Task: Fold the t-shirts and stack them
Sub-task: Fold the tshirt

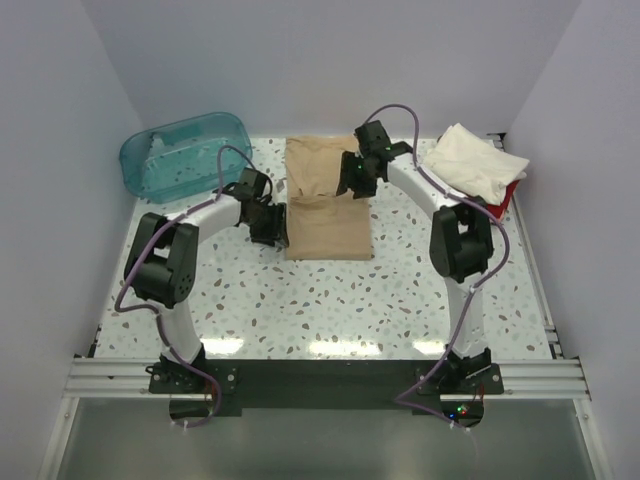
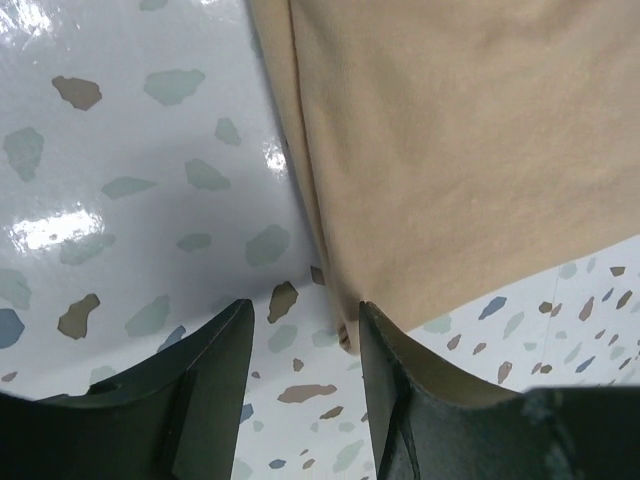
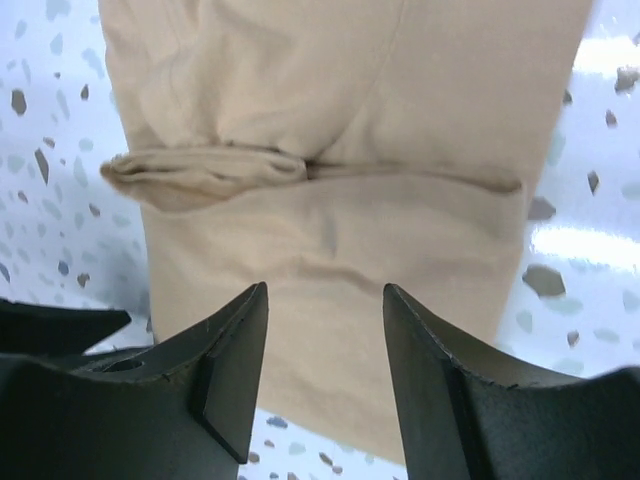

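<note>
The tan t-shirt [image 1: 326,200] lies in the middle of the table as a long rectangle, with a crosswise fold ridge halfway along. My left gripper [image 1: 272,224] is open and empty, low at the shirt's left edge; in the left wrist view [image 2: 305,335] the shirt [image 2: 450,150] ends beside the right finger. My right gripper [image 1: 354,178] is open and empty above the shirt's right side; in the right wrist view [image 3: 325,305] the fold ridge [image 3: 215,165] shows. A cream-white shirt [image 1: 474,160] lies in a red bin [image 1: 508,198] at the back right. No pink shirt shows.
A translucent teal tub [image 1: 185,152] lies at the back left. White walls close the table [image 1: 330,310] on the left, back and right. A metal rail [image 1: 320,375] runs along the near edge by the arm bases.
</note>
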Tool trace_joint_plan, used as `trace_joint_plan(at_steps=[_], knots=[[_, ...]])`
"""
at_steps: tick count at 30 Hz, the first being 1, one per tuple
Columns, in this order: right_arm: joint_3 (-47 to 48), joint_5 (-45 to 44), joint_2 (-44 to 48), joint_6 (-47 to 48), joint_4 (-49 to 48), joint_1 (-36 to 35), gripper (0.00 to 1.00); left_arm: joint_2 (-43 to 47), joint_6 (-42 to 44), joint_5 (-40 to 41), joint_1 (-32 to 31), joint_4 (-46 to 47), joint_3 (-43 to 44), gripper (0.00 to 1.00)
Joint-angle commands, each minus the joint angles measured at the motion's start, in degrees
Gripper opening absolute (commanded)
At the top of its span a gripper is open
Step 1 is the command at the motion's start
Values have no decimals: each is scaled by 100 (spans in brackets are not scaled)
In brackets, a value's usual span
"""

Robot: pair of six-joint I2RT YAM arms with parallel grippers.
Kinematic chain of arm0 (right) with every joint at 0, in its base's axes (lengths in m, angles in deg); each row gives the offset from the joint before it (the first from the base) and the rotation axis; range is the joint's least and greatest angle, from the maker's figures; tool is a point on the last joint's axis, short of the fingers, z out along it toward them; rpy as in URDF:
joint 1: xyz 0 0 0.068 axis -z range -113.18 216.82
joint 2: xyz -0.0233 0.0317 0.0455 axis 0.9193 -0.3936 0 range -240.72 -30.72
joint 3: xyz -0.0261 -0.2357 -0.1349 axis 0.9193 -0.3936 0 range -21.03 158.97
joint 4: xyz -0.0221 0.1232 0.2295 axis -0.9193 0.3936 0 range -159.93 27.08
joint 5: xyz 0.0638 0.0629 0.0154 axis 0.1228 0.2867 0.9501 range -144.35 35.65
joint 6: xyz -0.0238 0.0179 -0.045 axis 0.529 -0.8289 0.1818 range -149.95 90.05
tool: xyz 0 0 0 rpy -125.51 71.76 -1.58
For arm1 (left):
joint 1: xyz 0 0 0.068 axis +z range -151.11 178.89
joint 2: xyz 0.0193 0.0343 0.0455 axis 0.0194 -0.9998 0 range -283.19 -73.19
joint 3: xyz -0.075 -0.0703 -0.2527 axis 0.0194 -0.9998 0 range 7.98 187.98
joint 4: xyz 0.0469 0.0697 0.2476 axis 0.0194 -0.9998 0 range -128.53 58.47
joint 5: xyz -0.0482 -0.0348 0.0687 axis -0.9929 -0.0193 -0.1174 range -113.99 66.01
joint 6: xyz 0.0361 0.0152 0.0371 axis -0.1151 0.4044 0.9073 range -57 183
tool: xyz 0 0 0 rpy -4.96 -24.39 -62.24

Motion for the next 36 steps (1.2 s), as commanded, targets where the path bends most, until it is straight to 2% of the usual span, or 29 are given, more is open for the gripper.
trace_joint_plan(at_steps=[1,6,15,29,36], knots=[[-884,-44,956,157,-335,-11,54,532,-22,-238,-13,175,-111,52],[-2247,-53,1808,175,-441,-20,54,770,-180,-458,-13,430,-322,52],[-3630,360,2259,26,-476,-46,52,1034,-426,-590,-13,711,-779,52],[-3859,150,2109,26,-125,-55,41,1306,-628,-458,-13,852,-1157,52],[-4000,123,2039,26,-37,-46,38,1324,-690,-431,-13,905,-1219,52]])
